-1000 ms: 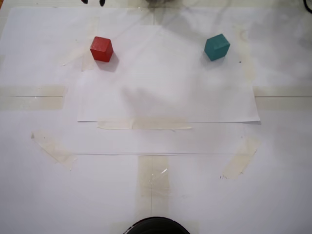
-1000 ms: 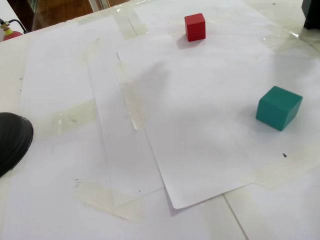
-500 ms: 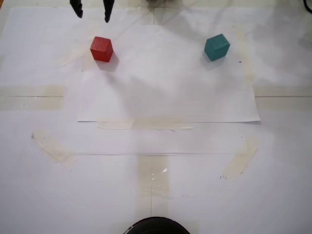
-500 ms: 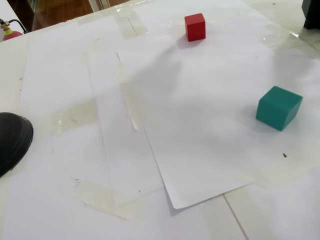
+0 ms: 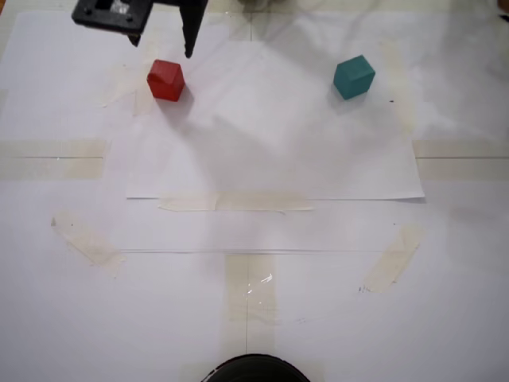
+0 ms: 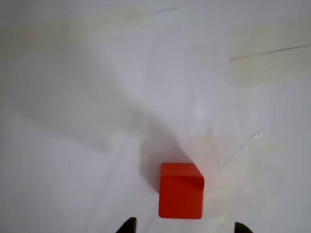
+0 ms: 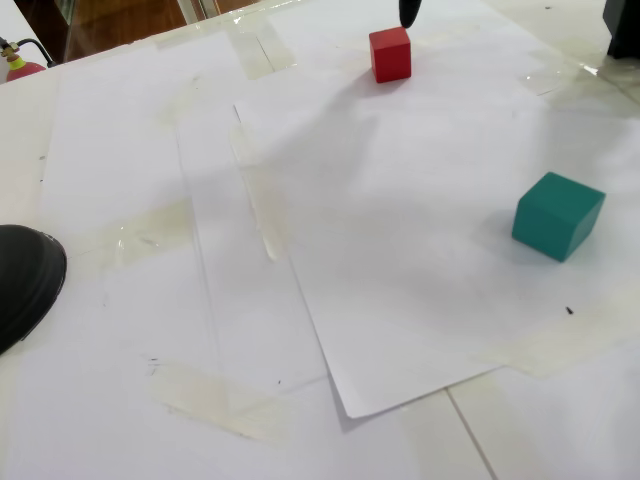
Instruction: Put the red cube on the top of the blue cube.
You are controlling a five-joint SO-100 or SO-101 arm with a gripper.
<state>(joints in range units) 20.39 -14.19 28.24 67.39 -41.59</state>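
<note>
The red cube (image 5: 165,79) rests on the white paper at the upper left in a fixed view, and near the top edge (image 7: 390,53) in the other. The blue cube (image 5: 353,76), teal in colour, sits apart at the upper right (image 7: 557,215). My gripper (image 5: 162,44) hangs open just behind the red cube, one finger on each side of its line, touching nothing. The wrist view has the red cube (image 6: 181,191) low in the picture, between and just ahead of the two dark fingertips (image 6: 127,226). In the second fixed view, one fingertip (image 7: 410,12) pokes in above the cube.
White paper sheets (image 5: 270,159) taped to the table cover the work area. A dark rounded object (image 5: 254,368) sits at the near edge, also seen at the left (image 7: 25,280). Open paper lies between the two cubes.
The gripper has come in from the top edge and moved down toward the red cube, its fingers still spread. Neither cube has moved.
</note>
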